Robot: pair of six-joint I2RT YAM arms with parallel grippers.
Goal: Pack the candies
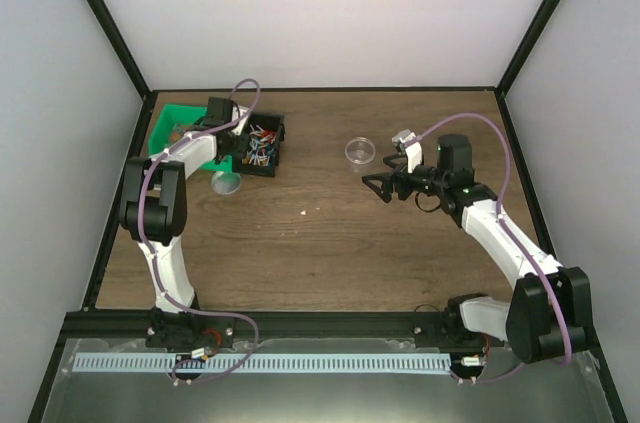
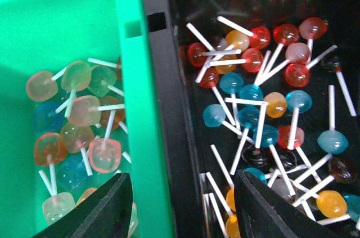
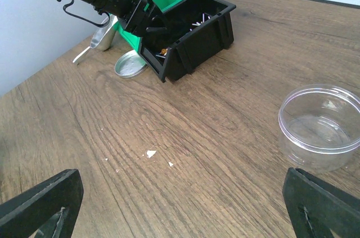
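Note:
The candies (image 2: 253, 97) are small lollipops with white sticks and red, blue and orange heads, lying in a black bin (image 1: 279, 130). They also show in the top view (image 1: 262, 149). My left gripper (image 2: 181, 193) is open and empty. It hovers low over the wall (image 2: 169, 114) between the black bin and the green bin (image 2: 135, 69), one finger over each side. In the top view the left gripper (image 1: 236, 149) is at the black bin's left edge. My right gripper (image 1: 378, 186) is open and empty above bare table, next to a clear round cup (image 1: 360, 151).
The green bin (image 1: 168, 129) holds duller, paler lollipops (image 2: 79, 108). A round lid (image 3: 130, 63) and a metal scoop (image 3: 102, 36) lie by the bins. The clear cup (image 3: 320, 125) is empty. White crumbs (image 3: 149, 153) lie on the wood. Walls enclose the table.

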